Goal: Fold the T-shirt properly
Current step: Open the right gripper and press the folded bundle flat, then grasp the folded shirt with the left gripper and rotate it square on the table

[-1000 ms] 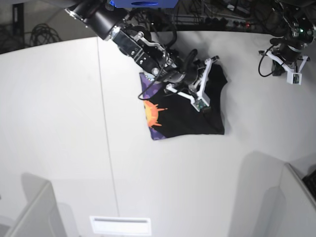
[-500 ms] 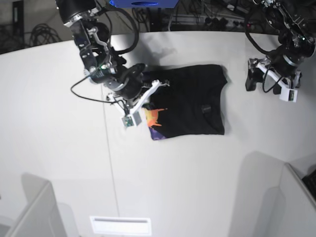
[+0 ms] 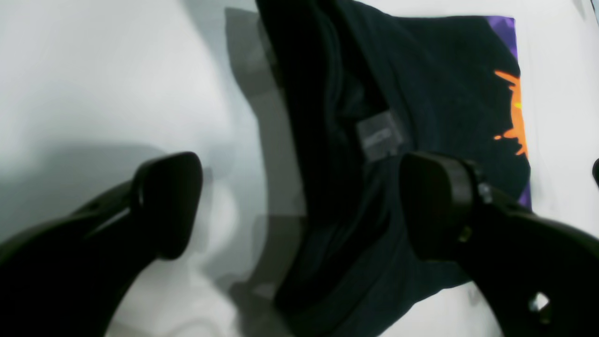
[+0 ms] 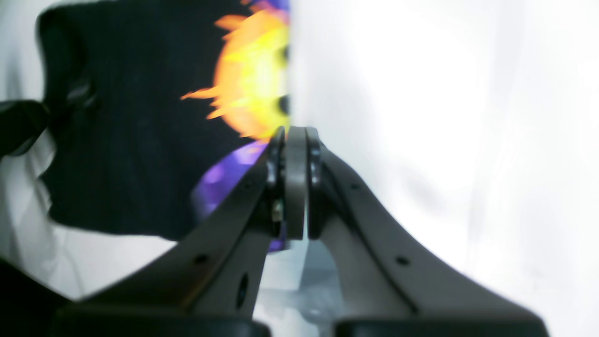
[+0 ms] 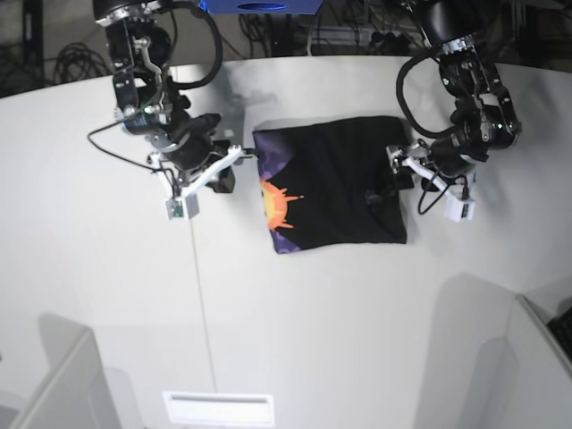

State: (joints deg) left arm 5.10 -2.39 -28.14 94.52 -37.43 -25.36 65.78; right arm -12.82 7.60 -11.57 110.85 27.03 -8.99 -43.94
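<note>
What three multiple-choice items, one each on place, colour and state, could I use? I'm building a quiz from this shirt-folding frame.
1. Where does the T-shirt lie?
A. draped over an arm
B. on the white table, between the arms
C. in a bin

2. What colour is the sun print?
A. green
B. orange-yellow
C. blue

3. How do the left gripper jaws stand?
A. wide open
B. shut on the shirt
C. shut empty

Answers: B, base view shows it flat on the table; B, both wrist views show orange-yellow; A, the left wrist view shows a wide gap.

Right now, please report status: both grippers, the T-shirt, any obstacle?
Left gripper open above T-shirt edge, holding nothing. Right gripper shut, empty, beside sun print. T-shirt folded, flat on table. No obstacle seen.
</note>
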